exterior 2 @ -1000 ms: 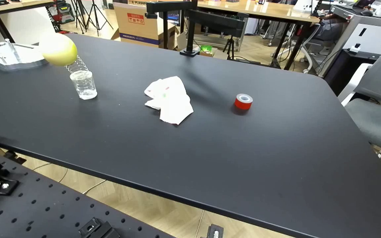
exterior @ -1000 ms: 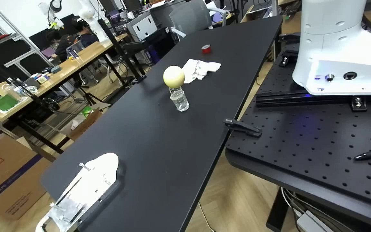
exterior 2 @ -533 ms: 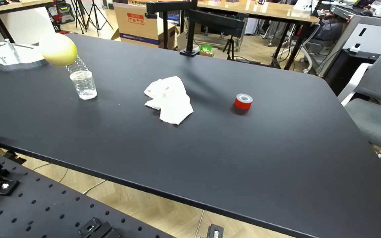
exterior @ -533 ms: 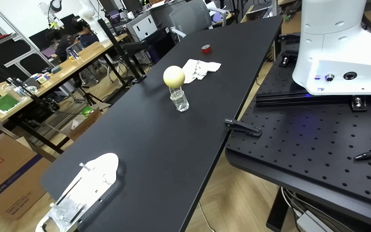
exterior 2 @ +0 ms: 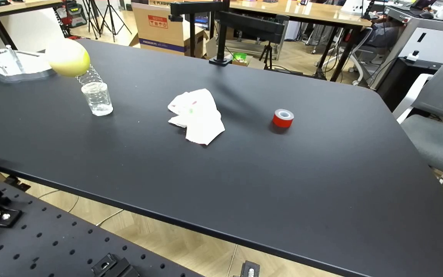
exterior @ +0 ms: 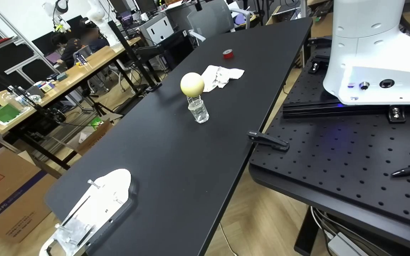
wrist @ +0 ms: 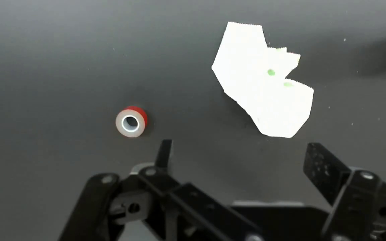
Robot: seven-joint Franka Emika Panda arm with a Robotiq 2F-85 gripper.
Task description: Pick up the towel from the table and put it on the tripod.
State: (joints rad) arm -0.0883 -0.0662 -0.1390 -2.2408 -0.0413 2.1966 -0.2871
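Note:
A crumpled white towel (wrist: pixel 263 93) with small green spots lies on the black table. It also shows in both exterior views (exterior: pixel 222 76) (exterior 2: pixel 202 119). My gripper (wrist: pixel 240 143) is open and empty in the wrist view. Its fingers (wrist: pixel 323 167) stand wide apart, above the table, with the towel ahead of them and apart from them. In an exterior view a dark tip (exterior: pixel 198 5) at the top edge may be part of the gripper. A black tripod (exterior 2: pixel 268 52) stands on the floor behind the table. A white plate with metal posts (exterior: pixel 101 199) lies at the table's end.
A red tape roll (wrist: pixel 139 113) lies beside the towel, also in both exterior views (exterior: pixel 228 55) (exterior 2: pixel 282 121). A clear bottle-like cup (exterior 2: pixel 99 100) with a pale yellow ball (exterior 2: pixel 67 57) on top stands on the towel's other side. A black post (exterior 2: pixel 221 54) rises at the table's edge.
A dark tip has come into view at the top edge of an exterior view. The towel, tape roll, cup and ball have not moved.

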